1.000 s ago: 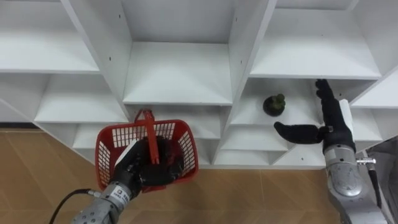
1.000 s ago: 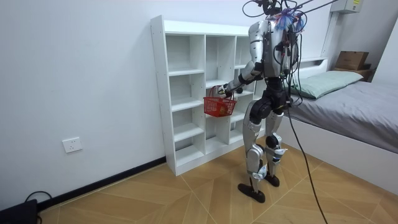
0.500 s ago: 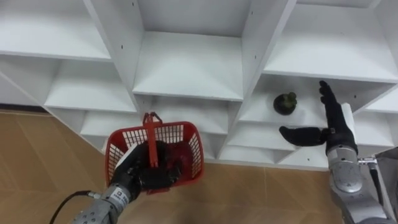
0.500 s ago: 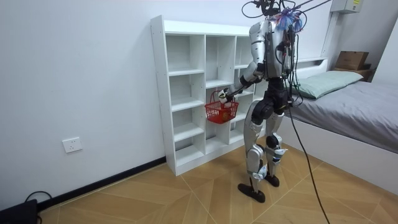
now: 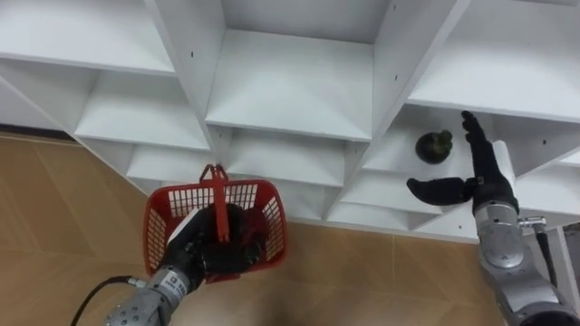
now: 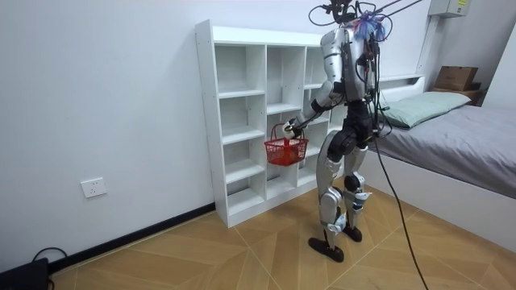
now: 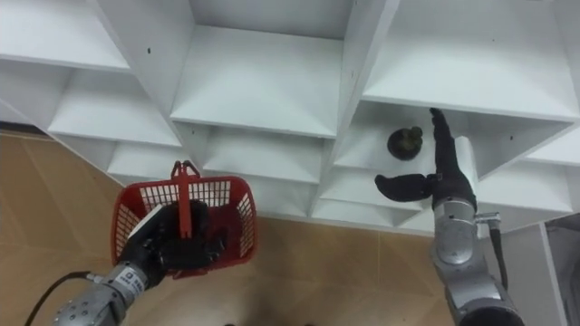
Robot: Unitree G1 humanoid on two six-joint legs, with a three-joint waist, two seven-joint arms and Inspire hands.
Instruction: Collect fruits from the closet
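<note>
The gap between the right hand (image 5: 482, 186) and the fruit (image 5: 434, 147) has narrowed over the last second. The dark green, knobbly piece now sits just to the left of the raised fingers, above the outstretched thumb, and is not yet touched. In the room view the red basket (image 6: 286, 151) also hangs lower than it did and is near the front of the shelves (image 5: 299, 91). The eye views have shifted as a whole, so part of the change is the camera's own. Judging by this, the reach for the fruit is almost finished and the grasp comes next. The fruit is still on its shelf board in the compartment in front of the right hand. That hand stands edge-up at the mouth of the compartment, fingers straight and pointing into it, thumb spread wide to the left, holding nothing. The left hand (image 5: 201, 252) is low and well to the left, fingers curled round the foot of the basket's upright handle (image 5: 217, 204). Whether anything already lies in the basket cannot be told.
</note>
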